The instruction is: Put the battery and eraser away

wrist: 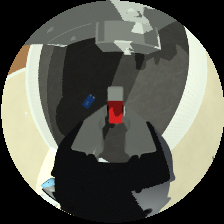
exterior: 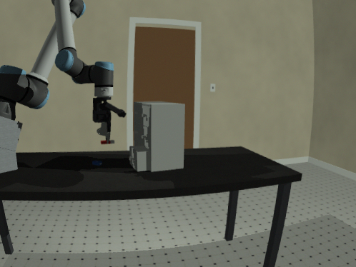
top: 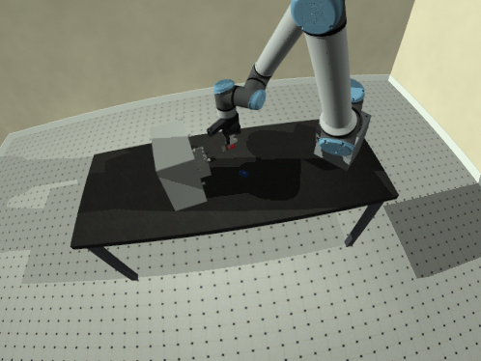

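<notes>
The grey chest (top: 176,164) stands upright on the black table, its drawer fronts facing my gripper. A drawer in the bottom row (exterior: 139,159) stands pulled out a little. My gripper (exterior: 106,140) hangs above the table a short way in front of the drawers, shut on a small red AAA battery with a grey end (wrist: 116,111), which also shows in the top view (top: 232,146). The battery is held clear of the table. A small blue eraser (top: 243,173) lies flat on the table nearer the front, apart from the gripper; it also shows in the wrist view (wrist: 89,100).
The robot's base (top: 340,140) is mounted on the table's right end. The table edge runs along the front. A brown door (exterior: 164,86) stands in the wall behind the chest.
</notes>
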`<state>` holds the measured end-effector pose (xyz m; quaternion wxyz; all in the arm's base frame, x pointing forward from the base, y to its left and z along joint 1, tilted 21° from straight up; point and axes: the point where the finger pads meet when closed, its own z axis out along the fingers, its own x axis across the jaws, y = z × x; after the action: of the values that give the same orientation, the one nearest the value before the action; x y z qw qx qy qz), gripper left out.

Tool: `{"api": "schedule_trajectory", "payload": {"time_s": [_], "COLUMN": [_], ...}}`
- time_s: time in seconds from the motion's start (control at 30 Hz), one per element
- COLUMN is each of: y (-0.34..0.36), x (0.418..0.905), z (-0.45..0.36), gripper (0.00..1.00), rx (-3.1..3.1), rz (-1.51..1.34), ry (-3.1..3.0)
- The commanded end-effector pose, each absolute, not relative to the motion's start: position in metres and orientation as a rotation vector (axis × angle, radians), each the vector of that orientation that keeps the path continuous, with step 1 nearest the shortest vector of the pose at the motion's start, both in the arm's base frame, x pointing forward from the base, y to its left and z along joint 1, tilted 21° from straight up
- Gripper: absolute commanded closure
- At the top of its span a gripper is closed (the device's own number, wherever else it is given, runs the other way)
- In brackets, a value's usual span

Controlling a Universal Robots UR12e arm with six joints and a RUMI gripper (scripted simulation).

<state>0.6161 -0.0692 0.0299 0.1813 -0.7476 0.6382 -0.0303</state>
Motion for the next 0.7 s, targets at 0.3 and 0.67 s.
{"api": "schedule_trajectory", "payload": {"time_s": [0.3, 0.67], "y": [-0.0714, -0.0715], "x": [0.6142, 0.6143], "z": [0.0385, 0.0380], "gripper": [0.89, 0.89], "rx": [-2.111, -2.098], "rz": [-0.087, -0.101], "ry": [1.802, 1.795]}}
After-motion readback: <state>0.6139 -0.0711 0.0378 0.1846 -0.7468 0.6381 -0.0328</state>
